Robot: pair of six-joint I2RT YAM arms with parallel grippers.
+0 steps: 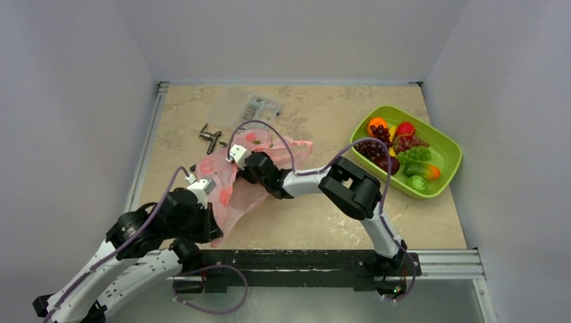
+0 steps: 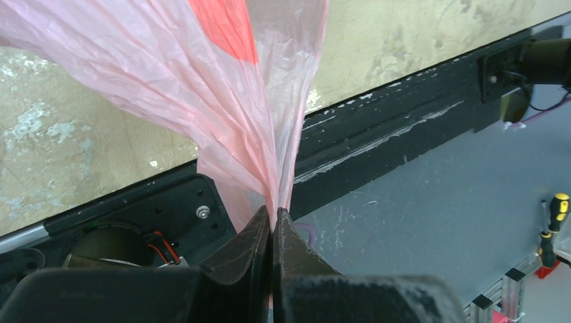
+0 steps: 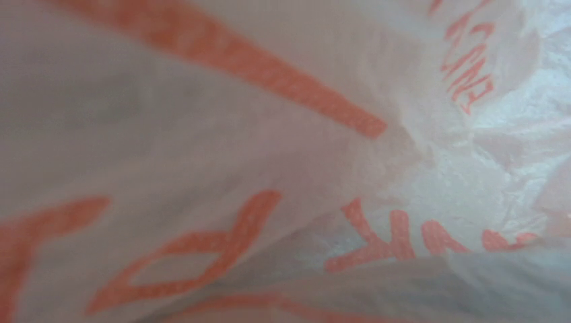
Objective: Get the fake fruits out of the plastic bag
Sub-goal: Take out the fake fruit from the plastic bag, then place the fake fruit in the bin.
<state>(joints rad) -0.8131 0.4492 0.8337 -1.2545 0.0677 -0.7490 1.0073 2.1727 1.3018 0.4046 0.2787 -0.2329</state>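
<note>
The pink plastic bag (image 1: 232,182) lies crumpled at the table's left centre. My left gripper (image 1: 217,229) is shut on its gathered lower edge near the table's front rail; the left wrist view shows the film (image 2: 222,114) pinched between the closed fingers (image 2: 273,219). My right gripper (image 1: 250,171) reaches into the bag from the right, its fingers hidden by film. The right wrist view shows only pink film with red print (image 3: 283,134). An orange (image 1: 377,124), a strawberry (image 1: 405,129), purple grapes (image 1: 372,148), green grapes (image 1: 416,154) and a mango (image 1: 423,171) lie in the tray.
The lime-green tray (image 1: 450,149) stands at the right. A clear compartment box (image 1: 252,106) and a small metal part (image 1: 211,136) sit behind the bag. A black rail (image 1: 303,259) runs along the front edge. A screwdriver (image 2: 553,222) lies below the table.
</note>
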